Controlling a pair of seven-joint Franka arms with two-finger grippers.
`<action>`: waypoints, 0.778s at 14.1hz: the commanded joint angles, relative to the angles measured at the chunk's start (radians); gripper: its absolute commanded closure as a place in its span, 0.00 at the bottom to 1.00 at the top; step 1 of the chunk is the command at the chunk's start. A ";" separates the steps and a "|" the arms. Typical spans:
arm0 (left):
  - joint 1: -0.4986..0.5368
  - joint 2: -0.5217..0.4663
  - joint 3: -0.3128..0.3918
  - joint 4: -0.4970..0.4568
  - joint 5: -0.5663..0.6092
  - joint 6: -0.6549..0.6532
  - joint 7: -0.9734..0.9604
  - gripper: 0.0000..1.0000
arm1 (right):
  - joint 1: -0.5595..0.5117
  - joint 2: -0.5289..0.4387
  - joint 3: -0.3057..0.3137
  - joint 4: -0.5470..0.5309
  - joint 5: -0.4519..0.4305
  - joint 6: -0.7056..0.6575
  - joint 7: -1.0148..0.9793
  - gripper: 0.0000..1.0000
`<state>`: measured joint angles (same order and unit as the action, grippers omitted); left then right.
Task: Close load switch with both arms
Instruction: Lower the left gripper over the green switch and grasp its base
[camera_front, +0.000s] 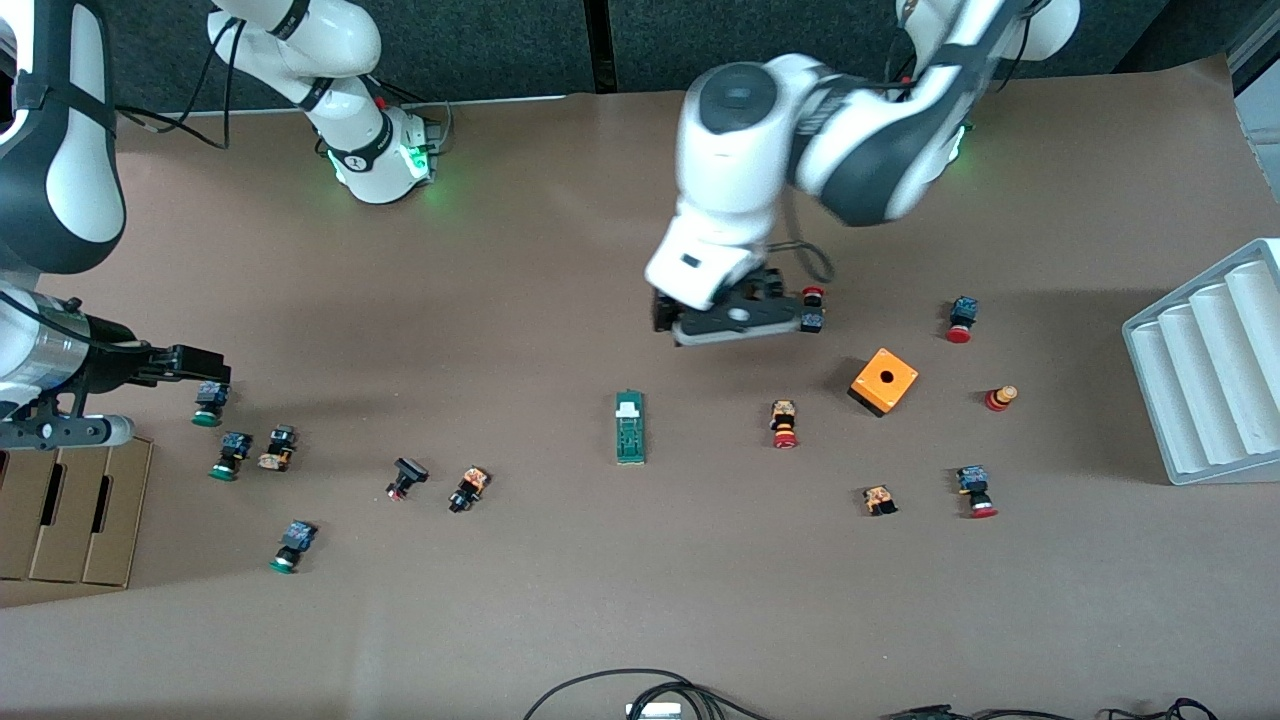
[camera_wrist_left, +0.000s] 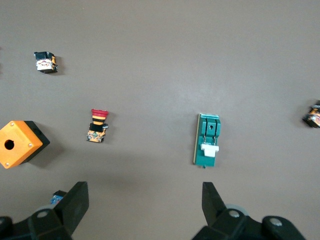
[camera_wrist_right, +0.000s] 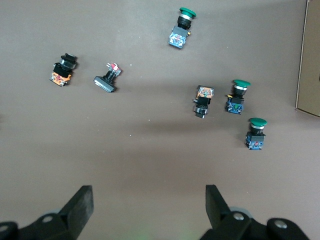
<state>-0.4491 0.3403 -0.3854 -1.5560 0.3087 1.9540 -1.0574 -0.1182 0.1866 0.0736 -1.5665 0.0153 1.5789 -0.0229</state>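
Near mid-table, the switch (camera_front: 630, 427) lies flat and alone, white piece toward the arms' bases. We see it clearly in the left wrist view (camera_wrist_left: 207, 139), untouched.

Left pincer (camera_front: 740, 318) hangs over the table between the switch and the orange cube (camera_front: 883, 380), fingers (camera_wrist_left: 75, 205) spread wide, holding nothing. A red button (camera_front: 784, 424) lies just beside its likely path.

Right pincer (camera_front: 185, 365) sits over the green buttons (camera_front: 210, 403) at the right arm's end of the table, well apart from the switch. Its fingers (camera_wrist_right: 80, 207) are also wide and empty.

Risks, as we judge them:
- The switch is loose on the table; pressing the white piece with one arm alone could skid or tip it.
- The right arm has a long reach across scattered buttons; a low sweep could knock them.
- Both pincers meeting on one narrow block could collide.
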 joint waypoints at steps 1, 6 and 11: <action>-0.068 0.061 0.010 0.024 0.125 0.037 -0.137 0.00 | 0.000 0.011 0.000 0.022 -0.008 0.004 -0.002 0.00; -0.134 0.173 0.011 0.022 0.274 0.186 -0.312 0.00 | 0.002 0.011 0.000 0.022 -0.006 0.004 -0.003 0.00; -0.217 0.264 0.011 0.013 0.550 0.187 -0.611 0.01 | 0.000 0.013 0.002 0.022 -0.006 0.004 -0.005 0.00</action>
<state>-0.6340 0.5764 -0.3849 -1.5567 0.7734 2.1409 -1.5720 -0.1182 0.1869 0.0741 -1.5658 0.0153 1.5819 -0.0230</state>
